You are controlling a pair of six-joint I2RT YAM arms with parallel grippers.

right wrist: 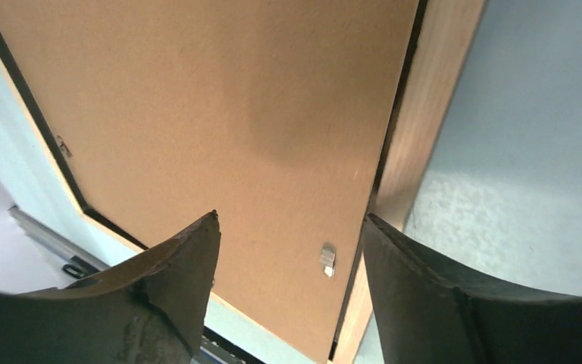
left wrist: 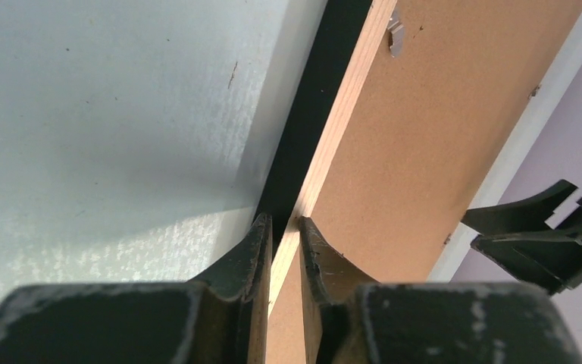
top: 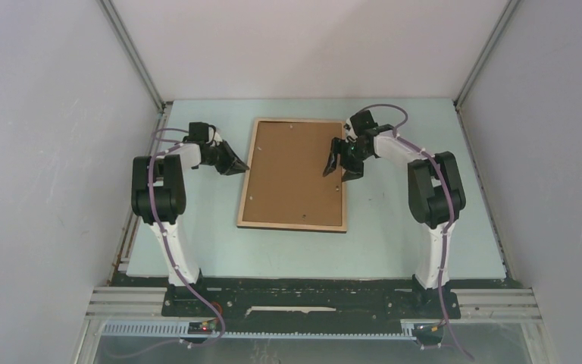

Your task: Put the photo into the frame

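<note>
The frame lies face down in the middle of the table, its light-wood rim up and a plain brown backing board filling it. The photo is hidden. My left gripper is at the frame's left side. In the left wrist view it is shut on the rim, one finger outside and one on the board side. My right gripper hangs open over the frame's right edge. Between its spread fingers show the board, the rim and a small metal tab.
The pale green table is walled by grey panels on the left, right and back. More small tabs sit along the board's edges. The right gripper's black fingers show at the right of the left wrist view.
</note>
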